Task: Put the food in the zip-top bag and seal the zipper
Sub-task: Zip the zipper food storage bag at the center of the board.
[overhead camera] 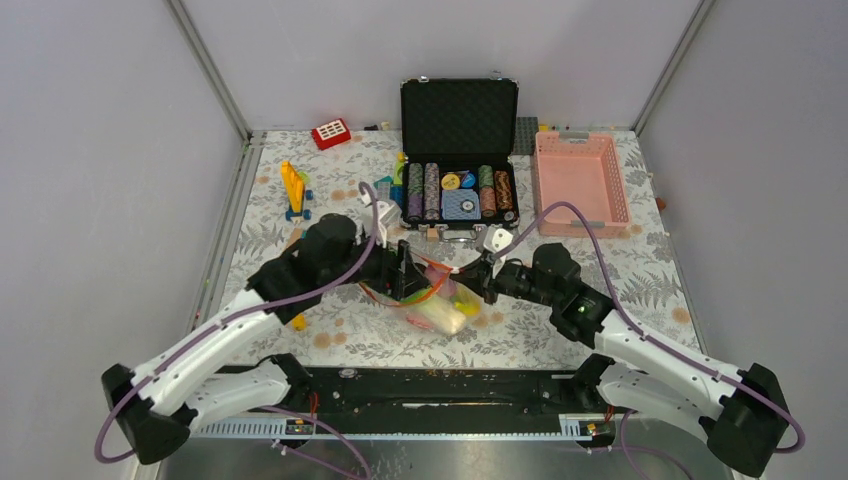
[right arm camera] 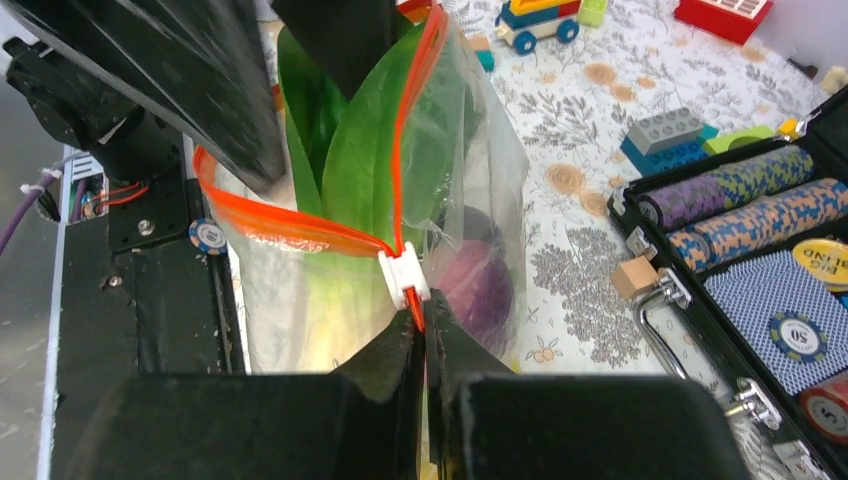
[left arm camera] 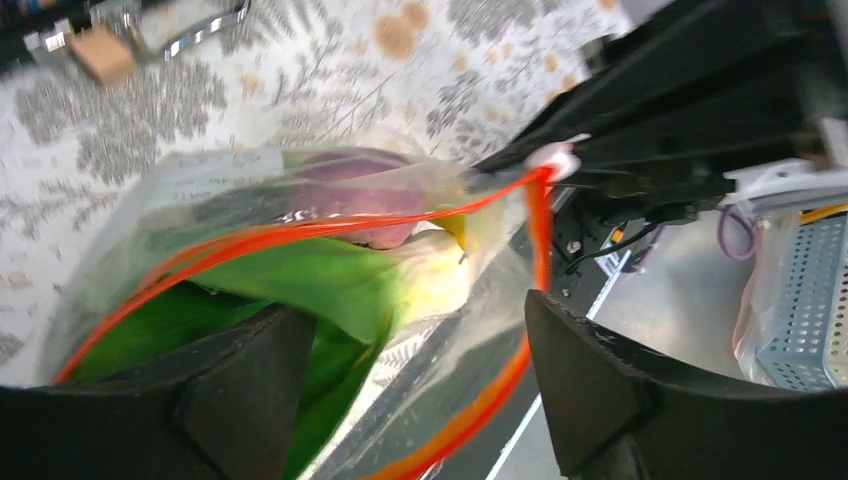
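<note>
The right wrist view shows the right hand (right arm camera: 425, 345) clamped on the zipper (right arm camera: 408, 130) beside its white slider (right arm camera: 403, 277). The left wrist view shows the left hand (left arm camera: 420, 385) spread apart around the mouth of the zip-top bag (left arm camera: 200, 190), with the food (left arm camera: 330, 280) inside. Overhead, the bag lies at 6 o'clock from the chip case (overhead camera: 459, 115), near the surface's (overhead camera: 640, 290) front edge, with open room at 3 o'clock.

A floral-print cloth (overhead camera: 640, 270) covers the table. At its far middle stands an open black case (overhead camera: 459, 115) — rows of poker chips (overhead camera: 431, 190) and a blue card deck (overhead camera: 461, 204) fill its lower half. Just right of it sits a pink mesh basket (overhead camera: 580, 180). At the far left lies a red keypad toy (overhead camera: 331, 133), with a yellow-and-blue block vehicle (overhead camera: 294, 190) nearer. A small wooden cube (right arm camera: 634, 277) rests beside the case's handle.
</note>
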Available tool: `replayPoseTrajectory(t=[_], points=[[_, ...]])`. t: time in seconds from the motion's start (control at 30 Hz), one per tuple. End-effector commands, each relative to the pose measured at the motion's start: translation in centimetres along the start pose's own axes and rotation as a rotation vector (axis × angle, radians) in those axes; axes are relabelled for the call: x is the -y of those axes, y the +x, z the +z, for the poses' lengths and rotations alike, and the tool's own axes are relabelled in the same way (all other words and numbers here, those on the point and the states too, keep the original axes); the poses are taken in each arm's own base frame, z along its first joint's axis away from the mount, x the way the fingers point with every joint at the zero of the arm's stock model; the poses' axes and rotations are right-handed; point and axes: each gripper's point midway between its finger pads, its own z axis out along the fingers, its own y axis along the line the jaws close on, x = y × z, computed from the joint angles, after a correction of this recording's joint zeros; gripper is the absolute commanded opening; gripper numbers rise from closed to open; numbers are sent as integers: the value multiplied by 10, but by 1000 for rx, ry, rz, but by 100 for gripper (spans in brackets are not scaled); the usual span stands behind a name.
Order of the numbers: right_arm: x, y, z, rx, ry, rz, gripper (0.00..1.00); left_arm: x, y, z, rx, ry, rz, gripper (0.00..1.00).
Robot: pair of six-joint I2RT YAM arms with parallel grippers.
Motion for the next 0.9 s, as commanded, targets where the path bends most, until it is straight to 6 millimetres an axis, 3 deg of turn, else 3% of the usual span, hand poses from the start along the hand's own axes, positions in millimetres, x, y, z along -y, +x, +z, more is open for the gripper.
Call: replayPoseTrajectory(t=[0.0,0.2,0.37,0.57,0.73,0.87], points=[[4,-5,-8,-86,14,-14,0,42,-41,-42,161,147,132,80],[-2,-8,-12,-105,-22,-29,0,52,-62,-60,256,161,217,89],[-13,-12,-15,-132,-86,-24,0,79,-68,-46,202,323,402,99],[-12,-21,-16,-142,-76,12,0,88,-63,-11,44,432,464,99],[-6,-31,-12,-136,-40,73,0,100,-59,-4,37,510,487,99],[-7,-34,-12,-131,-46,79,0,102,-56,0,28,532,496,83]])
